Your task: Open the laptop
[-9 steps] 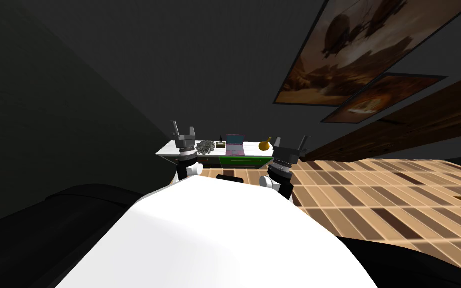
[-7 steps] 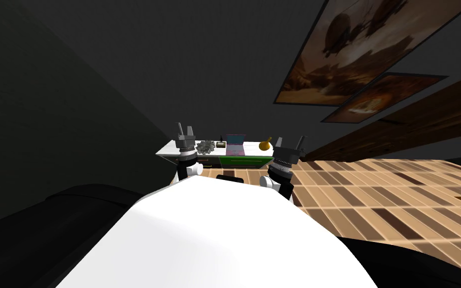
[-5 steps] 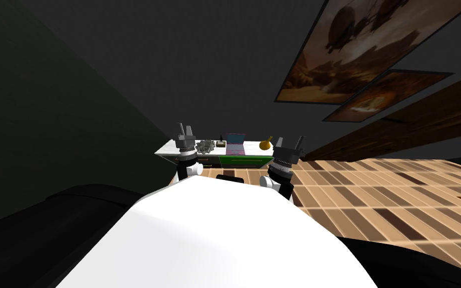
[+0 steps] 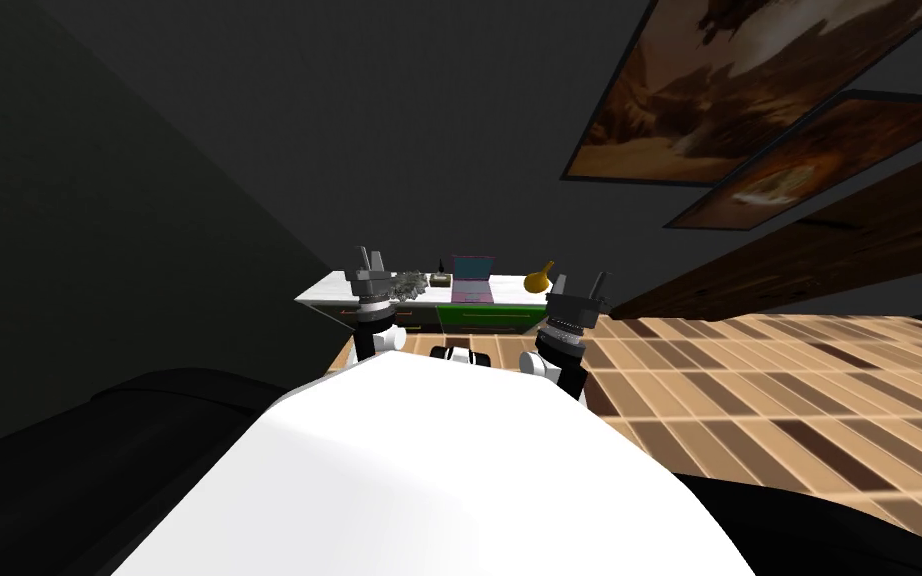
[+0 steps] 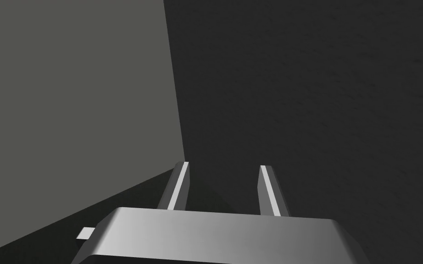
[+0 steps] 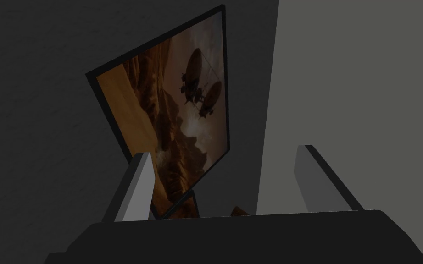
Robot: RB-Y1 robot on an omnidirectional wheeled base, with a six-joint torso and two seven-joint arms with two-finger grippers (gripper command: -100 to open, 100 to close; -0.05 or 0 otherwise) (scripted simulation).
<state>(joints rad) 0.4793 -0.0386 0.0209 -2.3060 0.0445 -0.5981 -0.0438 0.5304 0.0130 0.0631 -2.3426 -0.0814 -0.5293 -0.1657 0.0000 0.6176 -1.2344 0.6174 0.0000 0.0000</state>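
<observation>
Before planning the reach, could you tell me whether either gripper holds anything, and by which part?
Nothing: the left gripper and right gripper both have empty jaws.

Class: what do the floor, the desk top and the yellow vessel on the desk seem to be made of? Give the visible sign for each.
Floor: wood, matt; planks in mixed light and dark browns.
Desk top: smooth plain white; material left open.
Yellow vessel: smooth golden yellow, perhaps ceramic or metal; too small to tell.
</observation>
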